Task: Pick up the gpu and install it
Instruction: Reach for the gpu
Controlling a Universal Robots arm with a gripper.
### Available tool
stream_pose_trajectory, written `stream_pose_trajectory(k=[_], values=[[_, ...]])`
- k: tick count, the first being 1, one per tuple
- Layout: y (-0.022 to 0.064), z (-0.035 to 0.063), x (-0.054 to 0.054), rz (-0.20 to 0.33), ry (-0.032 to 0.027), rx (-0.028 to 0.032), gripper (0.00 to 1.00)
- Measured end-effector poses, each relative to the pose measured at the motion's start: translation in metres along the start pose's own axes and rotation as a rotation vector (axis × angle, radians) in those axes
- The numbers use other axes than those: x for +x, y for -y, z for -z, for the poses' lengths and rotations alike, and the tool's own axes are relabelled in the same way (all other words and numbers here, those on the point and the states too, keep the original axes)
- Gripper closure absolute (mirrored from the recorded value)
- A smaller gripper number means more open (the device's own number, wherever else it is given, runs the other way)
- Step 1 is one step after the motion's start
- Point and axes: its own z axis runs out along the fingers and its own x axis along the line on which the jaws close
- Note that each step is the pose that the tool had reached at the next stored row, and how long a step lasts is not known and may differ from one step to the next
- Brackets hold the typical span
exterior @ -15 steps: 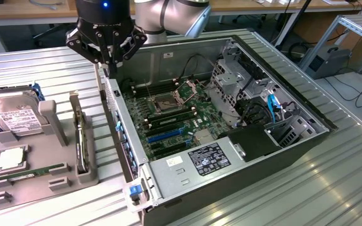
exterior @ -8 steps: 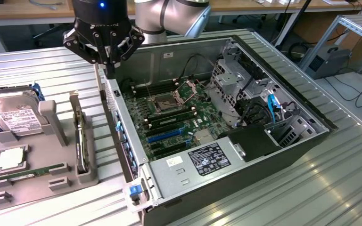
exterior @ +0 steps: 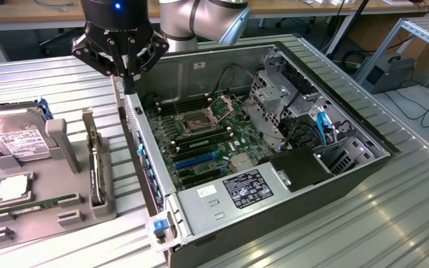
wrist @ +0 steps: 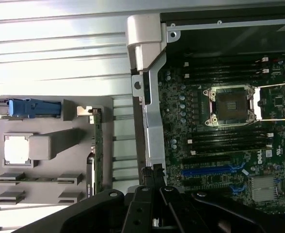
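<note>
Holder: grey moulded parts tray [exterior: 47, 226] on the ribbed metal tabletop [exterior: 65, 84], at the left in the exterior view.
Gpu: slim black expansion card with a pale bracket [exterior: 95, 167] [wrist: 98, 150], standing on edge in the tray's slot on the side next to the case. Nothing touches it.
Neighbours: silver hard drive with white label [exterior: 17, 139] and narrow green memory stick [exterior: 36, 205], in the same tray, apart from the card.
Case: open black and silver computer case [exterior: 311, 218] lying just beside the tray. Its green motherboard [exterior: 214, 139] and blue expansion slot [exterior: 196, 161] are exposed.
End effector: black end effector [exterior: 129, 84] [wrist: 151, 177], fingers together and empty, hovering over the case wall nearest the tray.
Step, as I judge it: approach for the pick, no contact made.
Doing it well: I would part the fingers before descending, set them across the card's thin upper edge clear of the tray's uprights, and draw straight up so it does not bind.
</note>
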Motion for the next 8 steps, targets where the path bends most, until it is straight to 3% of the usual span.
stream_pose_trajectory(k=[8], values=[[0.0003,0.0,0.0043,0.0,0.0,0.0,0.89]])
